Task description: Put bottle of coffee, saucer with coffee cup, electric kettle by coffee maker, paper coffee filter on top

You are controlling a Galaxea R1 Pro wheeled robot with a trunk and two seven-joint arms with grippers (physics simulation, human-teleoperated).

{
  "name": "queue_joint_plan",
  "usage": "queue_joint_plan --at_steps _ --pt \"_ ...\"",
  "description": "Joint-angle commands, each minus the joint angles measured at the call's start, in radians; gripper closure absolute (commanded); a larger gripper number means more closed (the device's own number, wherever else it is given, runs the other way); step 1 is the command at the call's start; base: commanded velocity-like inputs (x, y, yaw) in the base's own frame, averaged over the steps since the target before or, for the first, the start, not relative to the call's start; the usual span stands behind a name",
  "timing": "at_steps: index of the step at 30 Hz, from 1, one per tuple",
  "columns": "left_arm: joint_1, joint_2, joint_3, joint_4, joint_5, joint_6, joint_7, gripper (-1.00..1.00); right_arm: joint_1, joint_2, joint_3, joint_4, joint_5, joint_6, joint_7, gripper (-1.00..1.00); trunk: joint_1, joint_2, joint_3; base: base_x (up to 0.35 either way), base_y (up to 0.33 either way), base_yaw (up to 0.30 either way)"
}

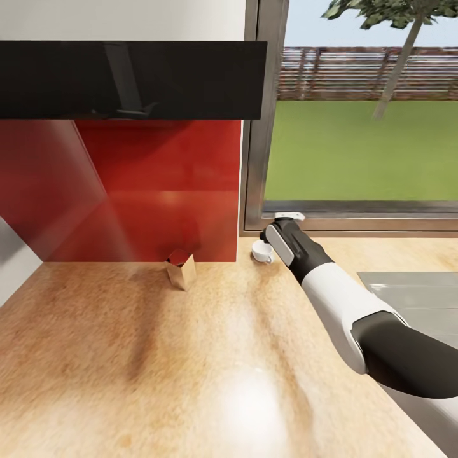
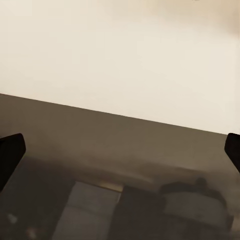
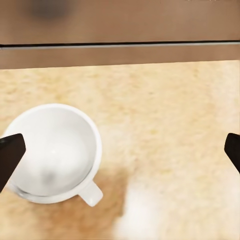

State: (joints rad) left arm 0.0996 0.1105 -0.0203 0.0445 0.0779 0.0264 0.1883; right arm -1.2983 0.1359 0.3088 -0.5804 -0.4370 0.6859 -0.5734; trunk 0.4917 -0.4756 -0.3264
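Observation:
The white coffee cup (image 1: 260, 252) stands on the light wood-grain countertop (image 1: 191, 356) at the back, close under the window frame. My right arm (image 1: 318, 273) reaches out to it. The right wrist view looks down into the empty cup (image 3: 52, 152), its handle (image 3: 92, 192) pointing away from the window. My right gripper (image 3: 120, 155) is open above the worktop; the cup sits by one fingertip (image 3: 10, 157), and the other fingertip (image 3: 233, 150) is far off it. My left gripper (image 2: 120, 150) is open and empty, facing a pale wall and a dark glossy surface.
A small brown open-topped box (image 1: 181, 268) stands against the red backsplash (image 1: 146, 191). A black hood (image 1: 127, 79) hangs above it. The steel sink (image 1: 413, 299) is inset at the right, partly behind my right arm. A window (image 1: 362, 127) runs along the back.

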Motion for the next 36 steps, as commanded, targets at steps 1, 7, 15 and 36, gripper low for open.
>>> queue_joint_plan --at_steps 1,7,15,36 --pt "0.000 0.000 -0.003 -0.001 0.008 0.003 0.002 -1.00 -0.001 0.000 0.006 -0.001 -0.011 0.003 -0.010 -1.00 0.000 -0.001 -0.001 0.000 0.000 0.000" --pt "0.000 0.000 -0.003 -0.001 0.008 0.003 0.002 -1.00 -0.002 0.003 0.006 -0.002 -0.011 0.003 -0.010 -1.00 0.000 -0.001 -0.005 0.000 0.000 0.050" --pt "0.001 0.000 -0.003 0.000 0.008 0.003 0.001 -1.00 -0.002 0.004 0.006 -0.002 -0.011 0.002 -0.010 -1.00 0.000 -0.001 -0.016 0.000 0.000 0.092" --pt "0.005 0.001 -0.003 0.001 0.008 0.003 0.000 -1.00 -0.002 -0.002 0.005 -0.001 -0.009 0.001 -0.010 -1.00 0.000 -0.001 -0.036 0.000 0.000 0.013"
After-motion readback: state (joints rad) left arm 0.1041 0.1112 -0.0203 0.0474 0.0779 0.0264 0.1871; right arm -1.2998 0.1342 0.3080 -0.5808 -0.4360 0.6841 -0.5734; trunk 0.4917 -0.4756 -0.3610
